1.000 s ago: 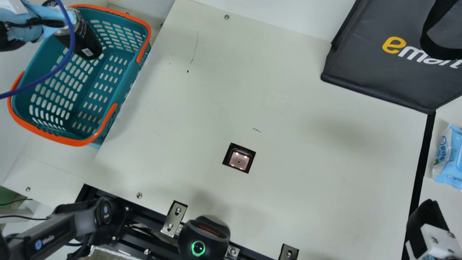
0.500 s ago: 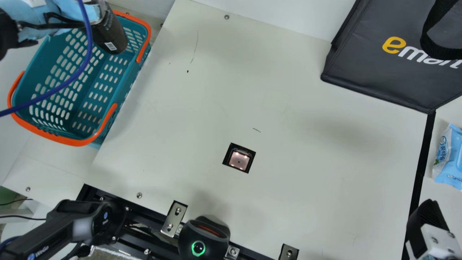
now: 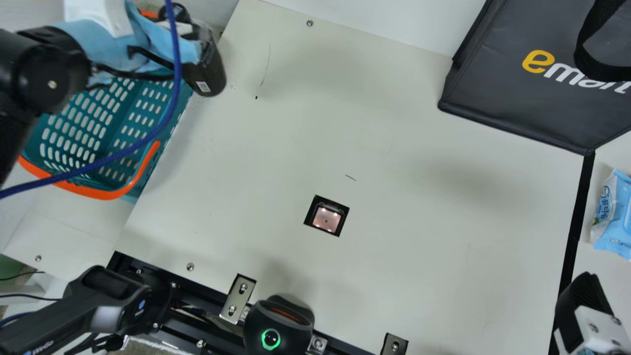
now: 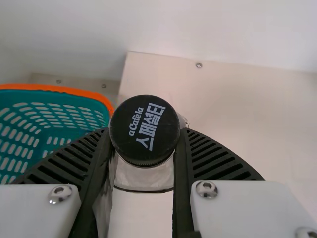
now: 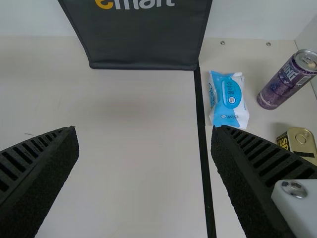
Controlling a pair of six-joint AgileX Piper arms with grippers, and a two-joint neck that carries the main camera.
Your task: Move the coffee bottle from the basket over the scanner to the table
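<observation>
bottle (image 3: 209,79): black body, black cap, pale print on cap; clamped in left hand; roughly upright, base toward desk in main view; seen across far right corner of basket and adjoining desk edge; exact height cannot be told
left hand (image 3: 190,52): at far left of scene; in left wrist view, ribbed fingers pressed on both sides of bottle just below cap
basket (image 3: 106,194): teal, slotted walls, orange handles; at left, along left edge of desk; partly behind left arm
cable (image 3: 98,164): blue, curving across basket in main view
scanner (image 3: 326,218): square black-edged window in desk, lit inside; near middle, well apart from bottle
device (image 3: 278,325): black, with green ring; at near edge of desk, close to metal brackets (image 3: 238,298)
desk (image 3: 419,222): cream, with small dark marks and screws
right hand (image 3: 584,298): at near right; in right wrist view, ribbed fingers wide apart
bag (image 3: 512,103): dark grey, black strap; at far right
strip (image 3: 574,236): black, running from bag toward near side
wipes (image 3: 613,222): blue and white packet, right of strip
can (image 5: 285,84): purple, near wipes
tin (image 5: 301,141): gold, near can
</observation>
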